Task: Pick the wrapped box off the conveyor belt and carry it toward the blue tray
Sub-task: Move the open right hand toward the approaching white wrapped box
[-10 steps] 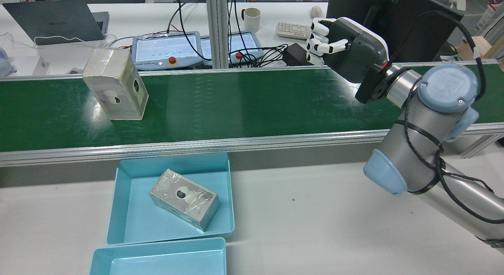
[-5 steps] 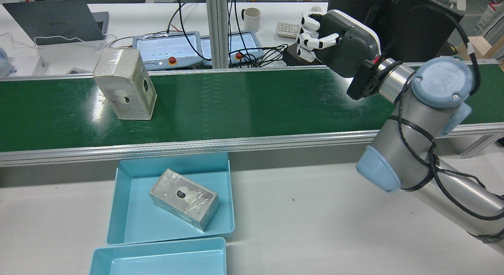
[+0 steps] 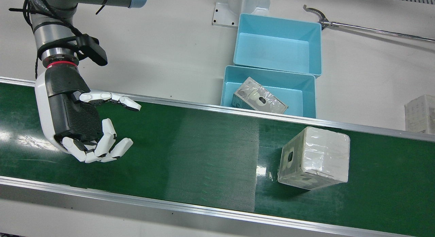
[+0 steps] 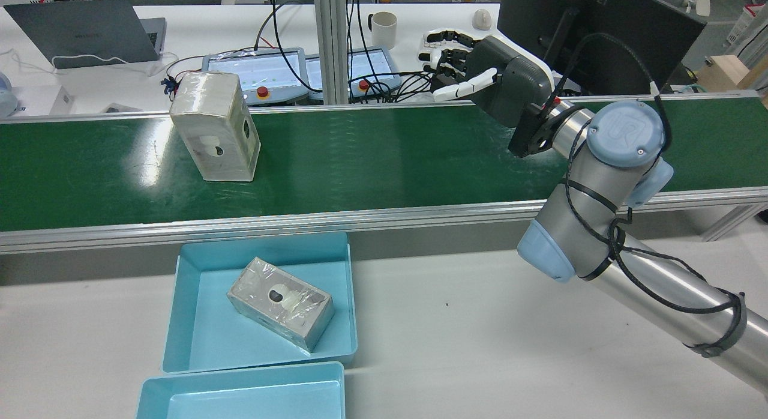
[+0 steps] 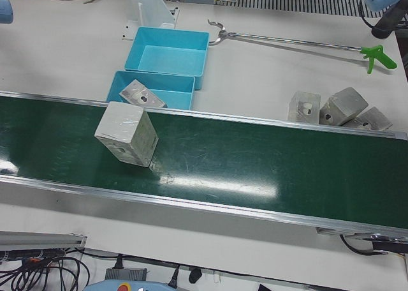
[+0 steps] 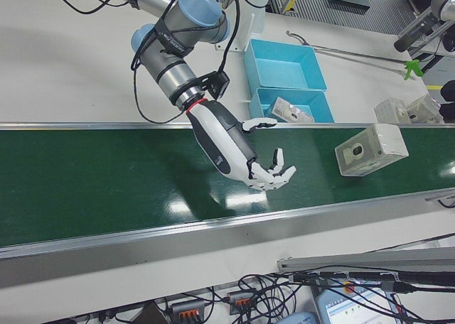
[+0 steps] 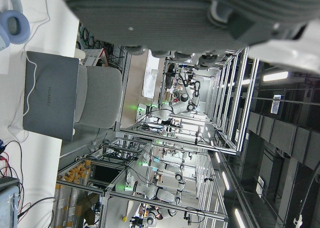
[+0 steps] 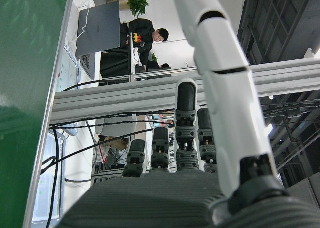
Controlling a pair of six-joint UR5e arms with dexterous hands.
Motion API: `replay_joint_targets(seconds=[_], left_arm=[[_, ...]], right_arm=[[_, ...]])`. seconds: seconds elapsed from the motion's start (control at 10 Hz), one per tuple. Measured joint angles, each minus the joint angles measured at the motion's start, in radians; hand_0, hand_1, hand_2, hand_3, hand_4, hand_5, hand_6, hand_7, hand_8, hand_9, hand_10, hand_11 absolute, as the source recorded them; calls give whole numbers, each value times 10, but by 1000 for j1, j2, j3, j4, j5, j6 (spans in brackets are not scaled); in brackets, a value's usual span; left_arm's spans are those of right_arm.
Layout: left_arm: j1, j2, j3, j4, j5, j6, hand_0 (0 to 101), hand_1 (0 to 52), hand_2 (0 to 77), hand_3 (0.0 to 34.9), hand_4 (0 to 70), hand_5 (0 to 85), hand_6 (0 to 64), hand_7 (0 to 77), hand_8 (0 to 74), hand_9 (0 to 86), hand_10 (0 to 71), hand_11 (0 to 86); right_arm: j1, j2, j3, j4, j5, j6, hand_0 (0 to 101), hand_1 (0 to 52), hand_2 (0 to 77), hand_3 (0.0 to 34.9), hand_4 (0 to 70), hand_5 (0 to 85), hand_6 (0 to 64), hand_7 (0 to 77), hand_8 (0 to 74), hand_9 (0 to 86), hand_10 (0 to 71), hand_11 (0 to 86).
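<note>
— While the wrapped box [image 3: 314, 159] stood upright on the green conveyor belt [image 3: 204, 155], where was the right hand [image 3: 80, 120]?

— Well apart from it, poised over the belt toward the other end, palm turned toward the box. Its fingers [image 3: 112, 147] were spread and lightly curled, with nothing between them.

— And the blue tray [image 4: 198, 335]?

— On the white table [image 4: 468, 323] just beside the belt's near rail in the rear view, roughly level with the box. Another wrapped box [image 4: 281, 303] lay tilted inside it. A second blue tray [image 4: 240, 398] sat touching the first, on the side away from the belt.

— Could you see the left hand?

— Only a dark grey edge of it at the top of its own camera's picture; whether its fingers were apart or together I could not tell.

— Anything else nearby?

— Three more wrapped boxes [image 5: 338, 109] clustered on the table beyond the belt in the left-front view, with a long reach-grabber tool [image 5: 299, 44] lying behind them.
</note>
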Motion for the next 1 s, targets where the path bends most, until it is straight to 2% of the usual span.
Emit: replay_joint_targets(seconds=[0.1, 0.2, 0.3, 0.4, 0.5, 0.6, 0.7, 0.8, 0.9, 1.0], left_arm=[[0, 0, 0, 0, 0, 0, 0, 0, 5, 0, 0, 11, 0, 0, 0, 0, 5, 0], [0, 0, 0, 0, 0, 0, 0, 0, 5, 0, 0, 11, 0, 0, 0, 0, 5, 0], [0, 0, 0, 0, 0, 0, 0, 0, 5, 0, 0, 11, 0, 0, 0, 0, 5, 0], [0, 0, 0, 0, 0, 0, 0, 0, 11, 0, 0, 11, 0, 0, 0, 0, 5, 0], [0, 0, 0, 0, 0, 0, 0, 0, 5, 0, 0, 11, 0, 0, 0, 0, 5, 0], [0, 0, 0, 0, 0, 0, 0, 0, 5, 0, 0, 11, 0, 5, 0, 0, 5, 0], [0, 0, 0, 0, 0, 0, 0, 0, 5, 0, 0, 11, 0, 5, 0, 0, 5, 0], [0, 0, 0, 0, 0, 0, 0, 0, 11, 0, 0, 11, 0, 0, 0, 0, 5, 0], [0, 0, 0, 0, 0, 0, 0, 0, 5, 0, 0, 11, 0, 0, 0, 0, 0, 0], [0, 0, 0, 0, 0, 0, 0, 0, 5, 0, 0, 11, 0, 5, 0, 0, 5, 0]], right_arm=[[-11, 0, -19, 33, 2, -2, 538, 180, 109, 30, 120, 295, 355, 404, 104, 262, 5, 267], [-25, 0, -30, 52, 4, -4, 507, 142, 38, 66, 120, 284, 180, 218, 0, 38, 0, 16], [-38, 1, -35, 61, 5, -6, 497, 115, 16, 98, 115, 273, 33, 175, 0, 38, 0, 16], [-50, 2, -35, 65, 8, -6, 497, 115, 16, 98, 115, 273, 33, 175, 0, 38, 0, 16], [-59, 2, -33, 67, 15, -7, 496, 115, 16, 102, 115, 267, 55, 218, 0, 16, 0, 16], [-64, 2, -31, 68, 22, -11, 485, 115, 16, 130, 115, 262, 49, 213, 0, 33, 0, 16], [-68, 2, -30, 69, 27, -15, 484, 142, 44, 118, 93, 267, 49, 213, 0, 38, 0, 16], [-71, 4, -29, 69, 30, -17, 484, 142, 44, 118, 93, 267, 49, 213, 0, 38, 0, 16], [-73, 3, -30, 69, 31, -21, 489, 147, 104, 124, 104, 267, 49, 213, 0, 38, 0, 16], [-75, 1, -29, 69, 32, -25, 500, 175, 114, 141, 115, 267, 49, 213, 0, 54, 0, 16]])
